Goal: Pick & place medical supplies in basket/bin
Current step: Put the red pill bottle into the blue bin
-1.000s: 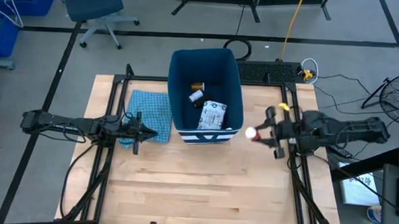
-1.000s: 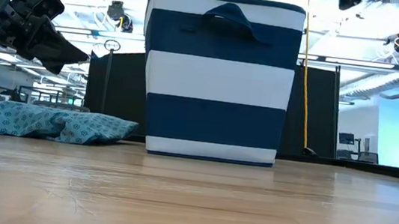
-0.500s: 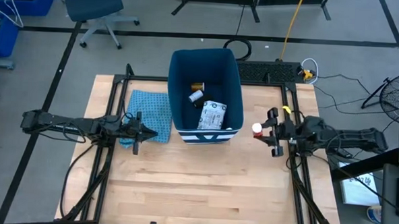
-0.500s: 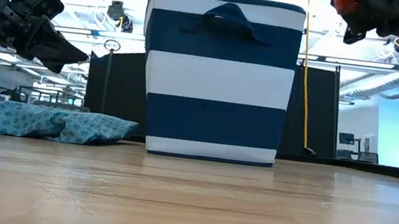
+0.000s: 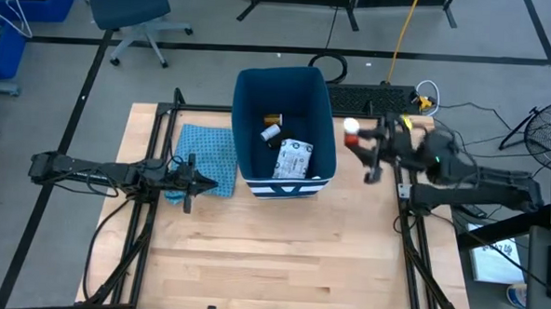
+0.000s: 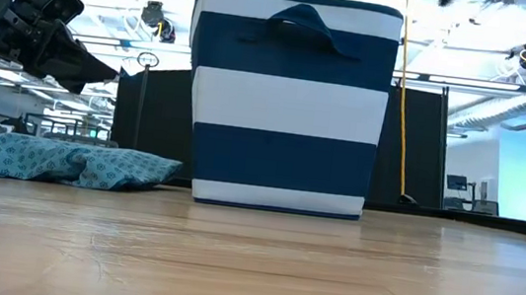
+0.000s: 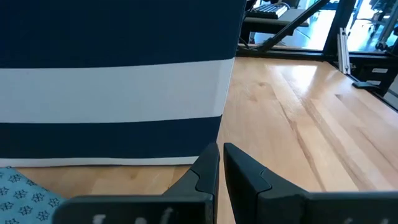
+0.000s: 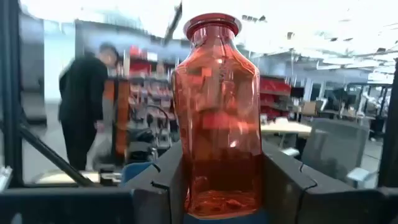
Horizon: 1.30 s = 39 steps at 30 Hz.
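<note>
The dark-blue bin [image 5: 326, 115] stands on the table at the far middle; in the low view [image 6: 288, 101] it has white bands. Inside lie a white patterned packet [image 5: 294, 158], a small white piece [image 5: 270, 133] and an orange item [image 5: 273, 120]. My right gripper [image 5: 358, 144] is beside the bin's right rim, high above the table, shut on an orange pill bottle [image 8: 216, 112]. My left gripper [image 7: 221, 163] is shut and empty, over the light blue cloth [image 5: 207, 156] left of the bin. My right gripper pinches the orange pill bottle's lower body [image 8: 186, 186] between its two fingers [image 8: 163, 177], one on each side. The fingers come about level from the table's right side and cross the upright bottle. Its cap end [image 8: 212, 25] points up. It is lifted clear.
The light blue cloth [image 6: 53, 159] lies flat on the table against the bin's left side. Bare wood reaches from the bin to the near edge [image 5: 280, 257]. Black frame rails [image 5: 411, 254] run along both sides. A person [image 8: 84, 106] stands in the room beyond the table.
My right gripper has risen and gone toward the table's far edge with the orange pill bottle, coming beside the bin's right rim. It has gone out of the low view at the top. It stays shut on the bottle.
</note>
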Available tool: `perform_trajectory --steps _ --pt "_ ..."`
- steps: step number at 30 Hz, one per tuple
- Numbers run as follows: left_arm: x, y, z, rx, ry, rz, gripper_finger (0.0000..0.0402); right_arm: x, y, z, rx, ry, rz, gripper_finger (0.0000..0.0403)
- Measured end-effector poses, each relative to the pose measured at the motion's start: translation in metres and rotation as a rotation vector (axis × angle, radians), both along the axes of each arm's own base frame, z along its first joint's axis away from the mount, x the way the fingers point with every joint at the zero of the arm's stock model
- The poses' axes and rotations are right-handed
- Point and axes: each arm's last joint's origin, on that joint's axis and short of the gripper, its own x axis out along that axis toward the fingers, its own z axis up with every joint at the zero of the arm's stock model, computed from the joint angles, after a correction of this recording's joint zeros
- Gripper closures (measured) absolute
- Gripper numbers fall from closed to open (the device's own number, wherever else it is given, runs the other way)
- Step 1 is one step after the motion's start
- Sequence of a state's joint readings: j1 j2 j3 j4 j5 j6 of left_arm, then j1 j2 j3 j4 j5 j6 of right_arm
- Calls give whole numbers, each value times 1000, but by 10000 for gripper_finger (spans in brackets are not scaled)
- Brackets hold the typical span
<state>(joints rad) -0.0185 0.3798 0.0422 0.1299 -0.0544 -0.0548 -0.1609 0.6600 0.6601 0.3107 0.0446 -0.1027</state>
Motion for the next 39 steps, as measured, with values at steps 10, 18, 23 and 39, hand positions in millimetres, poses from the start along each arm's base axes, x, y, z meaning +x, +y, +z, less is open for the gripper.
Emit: perform_trajectory --steps 10,18,23,39 --pt "0 0 0 25 -1 3 376 117 -86 76 47 375 30 263" --pt "0 0 -1 25 6 2 376 188 -158 43 93 702 48 262" --pt "-1 0 -2 33 23 -5 376 224 -176 6 93 808 80 261" --pt "-1 2 -5 122 58 45 376 240 -187 -70 -6 1230 152 258"
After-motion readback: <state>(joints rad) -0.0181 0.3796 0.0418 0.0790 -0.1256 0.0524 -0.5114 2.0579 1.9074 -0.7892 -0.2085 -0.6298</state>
